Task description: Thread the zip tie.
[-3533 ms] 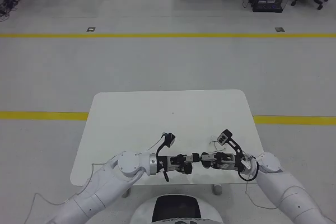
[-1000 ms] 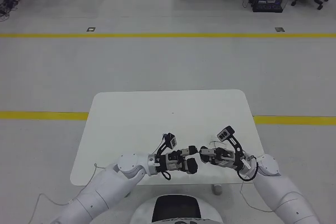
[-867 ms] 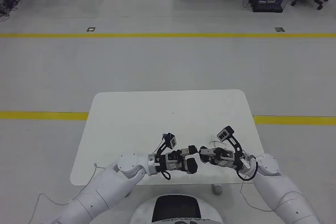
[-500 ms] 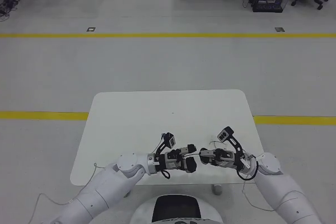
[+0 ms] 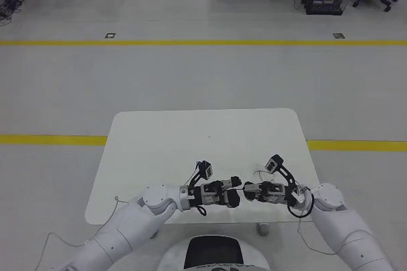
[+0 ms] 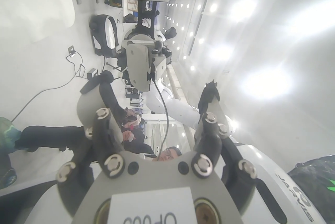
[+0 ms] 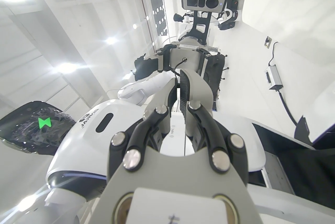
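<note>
Two grippers are facing each other tip to tip above the near part of the white table [image 5: 190,135]. The left gripper [image 5: 233,192] is gaping wide. The right gripper [image 5: 247,192] is pinching the zip tie [image 6: 166,117], whose thin dark strap is trailing between the left gripper's spread fingers.

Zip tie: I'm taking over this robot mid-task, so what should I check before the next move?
1. Hold: right gripper shut on the zip tie: ok.
2. Receiver: left gripper open: ok.
3. Alignment: both grippers face each other above the table: ok.
4. Tail entered the tie's head: cannot tell.
</note>
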### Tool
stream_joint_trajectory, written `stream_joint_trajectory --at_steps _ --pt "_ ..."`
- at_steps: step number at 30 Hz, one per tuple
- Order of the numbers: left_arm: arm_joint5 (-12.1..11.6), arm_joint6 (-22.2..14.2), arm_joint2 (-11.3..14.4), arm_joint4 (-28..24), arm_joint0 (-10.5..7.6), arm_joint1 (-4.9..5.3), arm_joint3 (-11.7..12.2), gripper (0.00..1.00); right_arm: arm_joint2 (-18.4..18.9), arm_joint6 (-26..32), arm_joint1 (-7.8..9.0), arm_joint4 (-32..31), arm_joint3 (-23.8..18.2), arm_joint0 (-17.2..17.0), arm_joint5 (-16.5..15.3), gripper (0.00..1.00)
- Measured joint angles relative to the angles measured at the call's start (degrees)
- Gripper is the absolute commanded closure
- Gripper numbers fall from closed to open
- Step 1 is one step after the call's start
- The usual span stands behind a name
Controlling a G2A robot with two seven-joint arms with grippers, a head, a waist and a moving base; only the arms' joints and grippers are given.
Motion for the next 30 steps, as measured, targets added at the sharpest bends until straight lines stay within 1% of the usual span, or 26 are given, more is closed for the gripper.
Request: stream_joint_trajectory --at_steps 2,4,9,13,18,20,22,24,30 --pt "0.2 0.3 0.0 0.4 -0.07 -0.02 0.1 0.49 0.0 -0.1 0.06 -0.5 0.0 0.0 0.2 1.00" --pt "0.3 0.5 0.1 0.7 -0.11 -0.03 0.1 0.53 0.1 -0.3 0.10 -0.9 -0.1 0.0 0.3 1.00" --pt "0.6 1.2 0.0 1.7 -0.09 0.02 -0.2 0.67 0.3 -0.5 0.22 -1.5 -0.2 -0.1 0.4 1.00" --pt "0.8 1.6 0.0 2.4 -0.01 0.06 -0.3 0.71 0.4 -0.7 0.32 -1.8 -0.3 -0.3 0.6 1.00" --pt "1.0 1.8 -0.1 2.8 0.06 0.09 -0.4 0.73 0.4 -0.8 0.38 -1.9 -0.3 -0.4 0.7 1.00" --pt "1.1 1.9 -0.1 3.0 0.06 0.10 -0.3 0.77 0.4 -0.9 0.40 -2.1 -0.3 -0.4 0.8 1.00" --pt "1.2 2.0 0.0 3.2 0.05 0.09 -0.3 0.78 0.4 -1.0 0.43 -2.4 -0.2 -0.3 1.0 1.00" --pt "1.2 2.1 0.0 3.3 0.04 0.07 -0.3 0.82 0.3 -1.2 0.44 -2.6 -0.2 -0.2 1.1 1.00" --pt "1.4 2.5 0.1 3.9 -0.06 0.05 -0.2 0.83 0.2 -1.3 0.50 -2.8 0.0 -0.1 1.5 1.00"
